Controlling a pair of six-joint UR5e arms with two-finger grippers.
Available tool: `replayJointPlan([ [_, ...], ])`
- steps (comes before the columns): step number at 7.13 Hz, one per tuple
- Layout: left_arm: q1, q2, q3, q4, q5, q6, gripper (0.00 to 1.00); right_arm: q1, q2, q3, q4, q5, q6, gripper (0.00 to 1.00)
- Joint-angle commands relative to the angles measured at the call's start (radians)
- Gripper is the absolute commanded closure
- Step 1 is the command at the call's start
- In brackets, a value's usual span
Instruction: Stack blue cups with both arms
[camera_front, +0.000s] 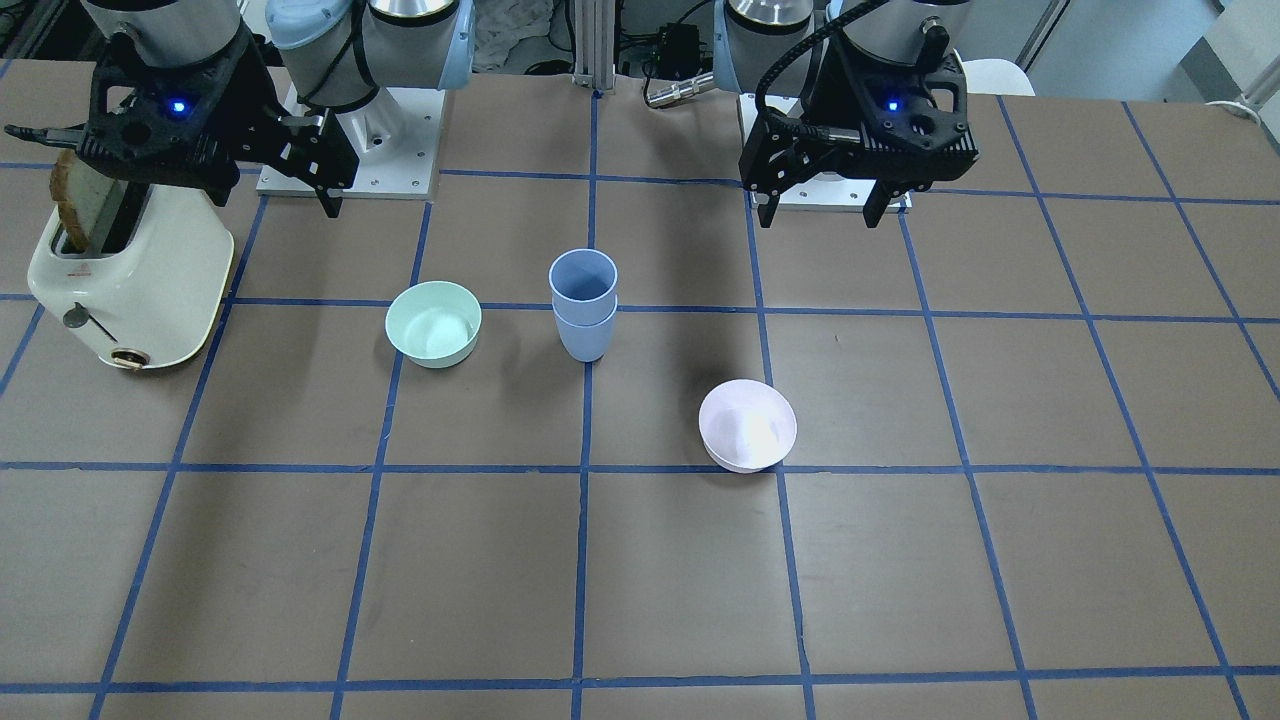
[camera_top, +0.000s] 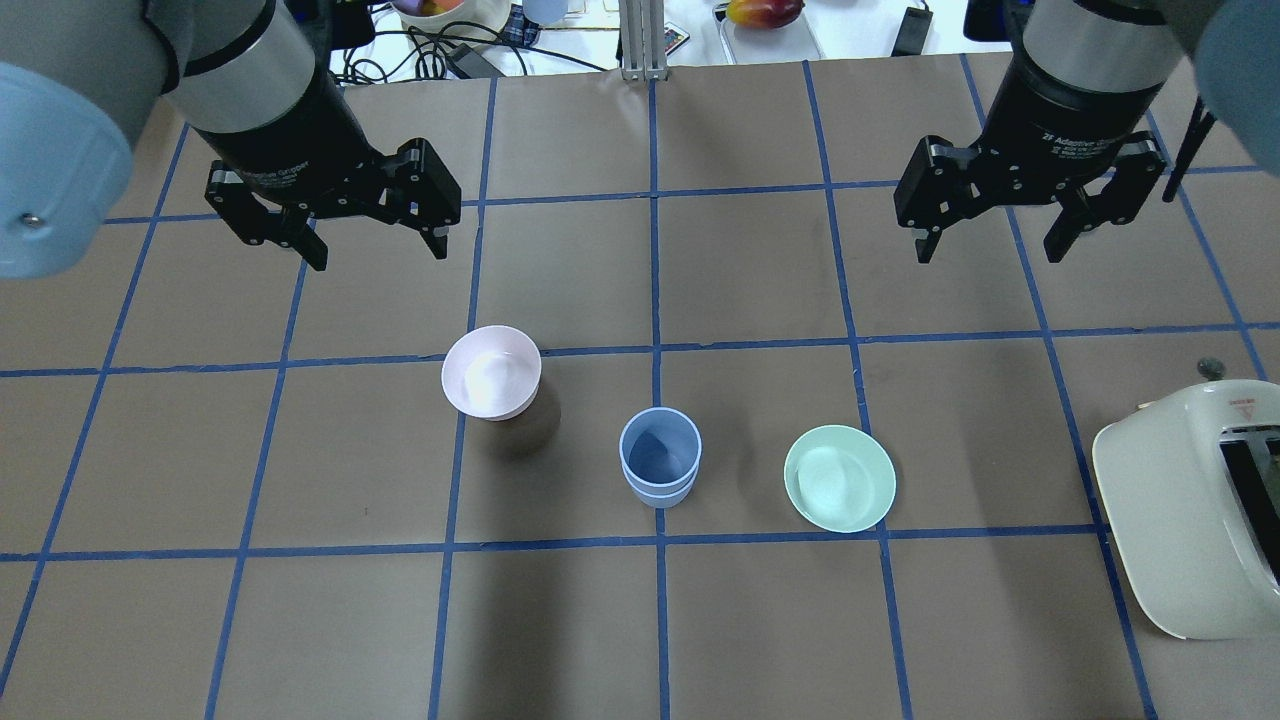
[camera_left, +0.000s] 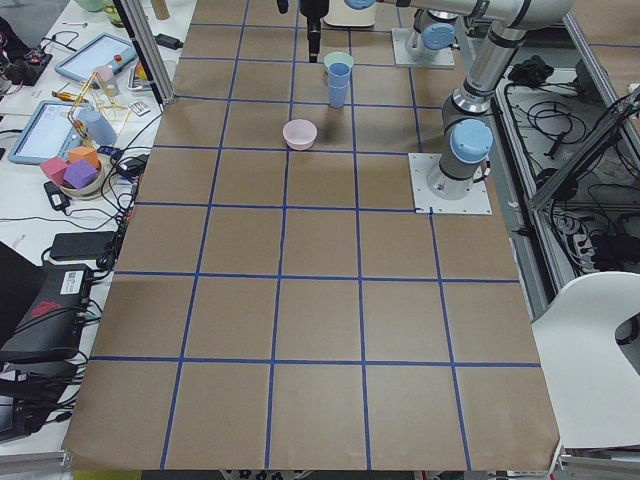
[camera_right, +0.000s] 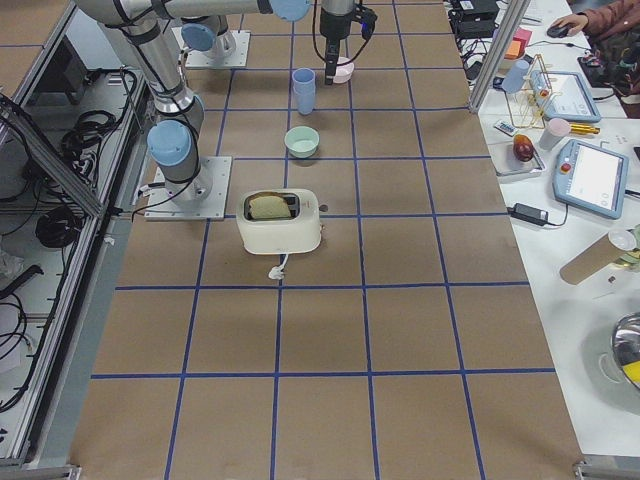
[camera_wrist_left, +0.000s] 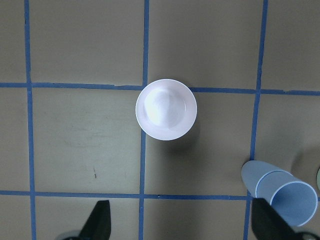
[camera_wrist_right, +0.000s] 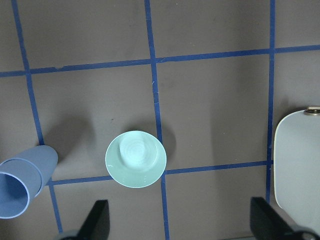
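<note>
The two blue cups (camera_top: 660, 457) stand nested one inside the other, upright, near the table's middle on a blue tape line; they also show in the front view (camera_front: 584, 302), the left wrist view (camera_wrist_left: 282, 193) and the right wrist view (camera_wrist_right: 22, 187). My left gripper (camera_top: 372, 248) hangs open and empty high above the table, beyond the pink bowl. My right gripper (camera_top: 992, 243) hangs open and empty high over the far right. Neither touches the cups.
A pale pink bowl (camera_top: 491, 371) sits left of the cups and a mint-green bowl (camera_top: 839, 477) right of them. A cream toaster (camera_top: 1200, 500) with a bread slice (camera_front: 75, 205) stands at the right edge. Cables and clutter lie beyond the far edge.
</note>
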Motion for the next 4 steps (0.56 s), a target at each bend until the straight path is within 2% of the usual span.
replayJointPlan([
  [1, -0.002, 0.000, 0.000, 0.000, 0.000, 0.000, 0.00, 0.002, -0.004, 0.001, 0.002, 0.064, -0.001, 0.00],
  [4, -0.002, -0.002, 0.000, 0.000, 0.000, -0.003, 0.00, 0.002, -0.001, 0.002, 0.002, 0.041, -0.003, 0.00],
])
